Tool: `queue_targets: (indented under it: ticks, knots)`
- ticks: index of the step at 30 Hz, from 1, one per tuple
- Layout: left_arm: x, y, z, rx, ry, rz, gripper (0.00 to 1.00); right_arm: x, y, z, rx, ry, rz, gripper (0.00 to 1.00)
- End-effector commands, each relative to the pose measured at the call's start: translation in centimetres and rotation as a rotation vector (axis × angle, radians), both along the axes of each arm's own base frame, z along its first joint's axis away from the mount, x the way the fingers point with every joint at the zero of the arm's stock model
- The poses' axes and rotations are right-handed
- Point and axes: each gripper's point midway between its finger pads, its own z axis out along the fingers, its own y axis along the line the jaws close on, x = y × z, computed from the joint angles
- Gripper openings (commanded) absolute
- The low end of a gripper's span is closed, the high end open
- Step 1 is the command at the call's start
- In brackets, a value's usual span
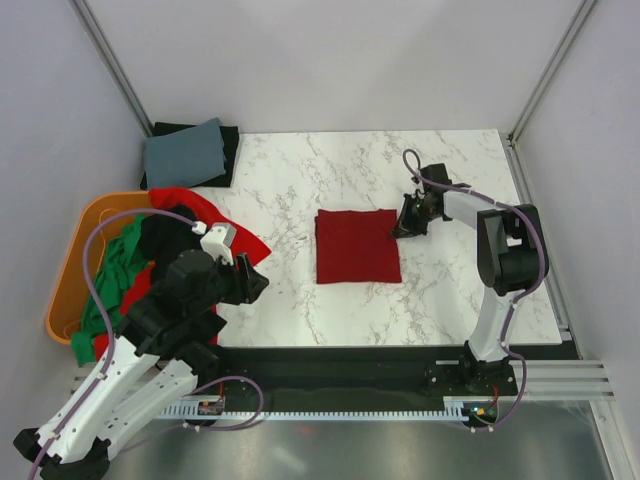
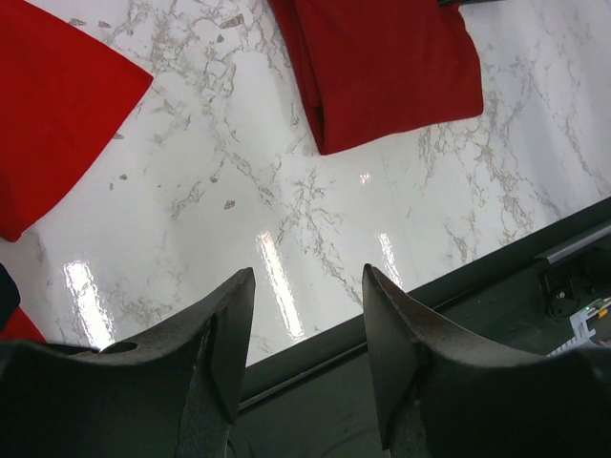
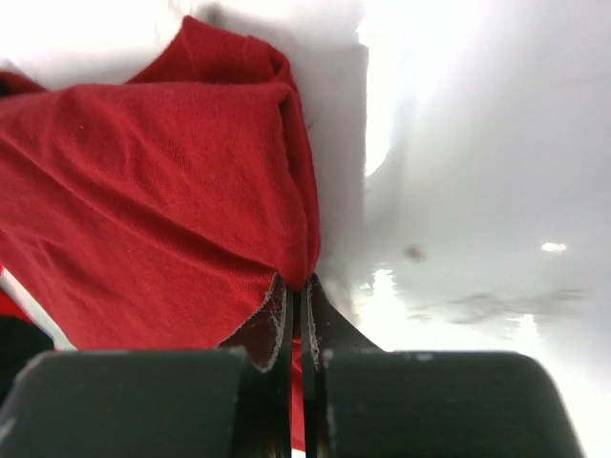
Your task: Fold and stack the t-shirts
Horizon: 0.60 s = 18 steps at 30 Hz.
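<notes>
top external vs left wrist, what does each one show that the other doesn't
Only top external: the orange tub, the grey-blue folded shirt at the far corner, the right end effector at the right edge of the dark red t-shirt. Only left wrist: that the left end effector is open and empty. Both: the dark red t-shirt, the bright red t-shirt, the marble table.

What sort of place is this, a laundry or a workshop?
Most likely a robot lab test cell, not a laundry: plain white walls on metal posts box in a marble-patterned table, two arms are bolted at its edge, and an orange tub holds unfolded t-shirts.
</notes>
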Motion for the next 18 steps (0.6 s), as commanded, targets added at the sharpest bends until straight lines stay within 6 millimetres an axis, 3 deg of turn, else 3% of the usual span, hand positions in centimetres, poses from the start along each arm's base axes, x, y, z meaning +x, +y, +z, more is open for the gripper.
queue_targets:
  ticks: [1,4,7,11,12,13,15,18]
  knots:
    - [0.9,0.0,1.0,-0.013,-0.055,0.016,0.56,4.5,-5.0,2.4,-0.134,-0.115,-0.065,0.00]
    - [0.8,-0.5,0.6,-0.014,-0.038,-0.005,0.57,7.5,-8.4,4.0,-0.232,-0.161,-0.110,0.00]
    - [0.9,-1.1,0.1,-0.006,-0.002,-0.031,0.57,10.4,-10.2,5.7,-0.262,-0.192,-0.126,0.00]
    - [0.9,-1.7,-0.3,0.001,0.026,-0.056,0.57,14.5,-16.7,7.5,-0.395,-0.225,-0.238,0.00]
    - [0.9,-1.5,-0.3,0.004,0.025,-0.050,0.57,16.0,-17.7,8.1,-0.425,-0.249,-0.250,0.00]
    - [0.9,-1.5,-0.2,0.002,0.020,-0.051,0.57,16.0,-18.1,8.1,-0.426,-0.247,-0.257,0.00]
    - [0.9,-1.3,0.0,-0.001,0.009,-0.041,0.57,18.0,-21.2,8.9,-0.501,-0.265,-0.309,0.00]
    - [0.7,-1.0,0.3,-0.011,-0.008,-0.030,0.57,20.4,-24.1,9.2,-0.540,-0.301,-0.366,0.00]
